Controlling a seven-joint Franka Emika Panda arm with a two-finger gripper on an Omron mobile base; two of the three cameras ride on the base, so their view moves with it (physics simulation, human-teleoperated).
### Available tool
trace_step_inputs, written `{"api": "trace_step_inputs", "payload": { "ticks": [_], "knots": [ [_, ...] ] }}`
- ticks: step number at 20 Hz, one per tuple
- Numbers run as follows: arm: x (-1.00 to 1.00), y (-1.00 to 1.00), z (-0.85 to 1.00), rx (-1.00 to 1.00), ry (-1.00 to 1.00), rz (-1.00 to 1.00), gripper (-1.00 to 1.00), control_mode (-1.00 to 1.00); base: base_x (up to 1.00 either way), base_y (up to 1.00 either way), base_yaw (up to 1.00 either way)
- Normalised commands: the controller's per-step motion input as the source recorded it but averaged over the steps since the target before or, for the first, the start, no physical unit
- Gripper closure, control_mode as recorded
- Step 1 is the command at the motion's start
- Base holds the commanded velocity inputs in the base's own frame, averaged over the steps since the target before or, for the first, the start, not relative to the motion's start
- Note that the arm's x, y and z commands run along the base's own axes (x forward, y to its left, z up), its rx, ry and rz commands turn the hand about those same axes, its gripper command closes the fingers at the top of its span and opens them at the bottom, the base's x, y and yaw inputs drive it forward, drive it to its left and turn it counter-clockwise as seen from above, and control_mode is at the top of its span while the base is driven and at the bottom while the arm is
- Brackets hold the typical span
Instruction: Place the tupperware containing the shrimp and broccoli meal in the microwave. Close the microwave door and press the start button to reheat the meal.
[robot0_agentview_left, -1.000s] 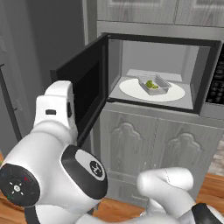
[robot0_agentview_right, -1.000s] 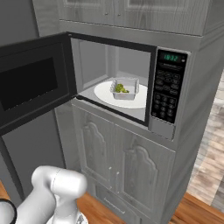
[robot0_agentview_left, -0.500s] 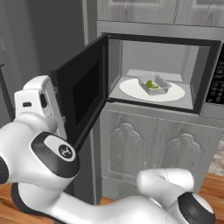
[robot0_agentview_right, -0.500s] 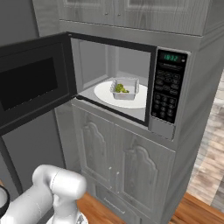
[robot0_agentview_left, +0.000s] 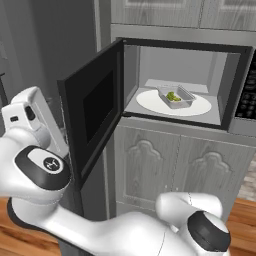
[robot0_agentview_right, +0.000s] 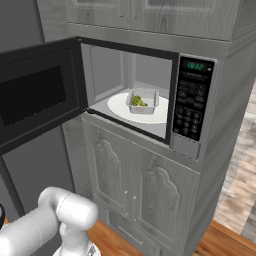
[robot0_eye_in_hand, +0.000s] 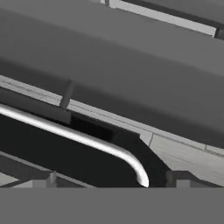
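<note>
The gripper jaws stand wide open and hold nothing. In the hand view the white bar handle of the microwave door runs close across the lower part of the picture and curves down to its end; whether a finger touches it cannot be told. In the left base view the white arm reaches up behind the outer face of the microwave door, on the side away from the cavity.

The door hangs swung out to the left of the microwave and stands well open. It reads as a stiff flat panel on a side hinge, likely light to swing and needing only a steady push. The best contact is judged to be the outer face near the free edge or the handle, far from the hinge; the dark window should be avoided. A smooth panel may let a finger slide, so a push square to the face is advised.

The tupperware sits upright on the white turntable plate inside the cavity, with the green broccoli visible in it; the shrimp is too small to make out. Placement appears done.

The keypad lies on the right of the front, well apart from the gripper.
</note>
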Motion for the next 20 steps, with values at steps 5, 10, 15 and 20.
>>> {"api": "trace_step_inputs", "payload": {
  "ticks": [5,10,15,20],
  "knots": [
    [0.24,0.32,-0.05,-0.08,0.0,-0.06,-1.0,-1.0,0.0,0.0,0.0],
    [0.08,0.0,0.0,0.0,0.0,-0.07,-1.0,-1.0,0.0,0.0,0.0],
    [0.02,-0.17,0.0,0.0,0.0,-0.04,-1.0,-1.0,0.0,0.0,0.0],
    [0.0,-0.32,0.0,0.0,-0.01,-0.02,-1.0,-1.0,0.0,0.0,0.0]
  ]
}}
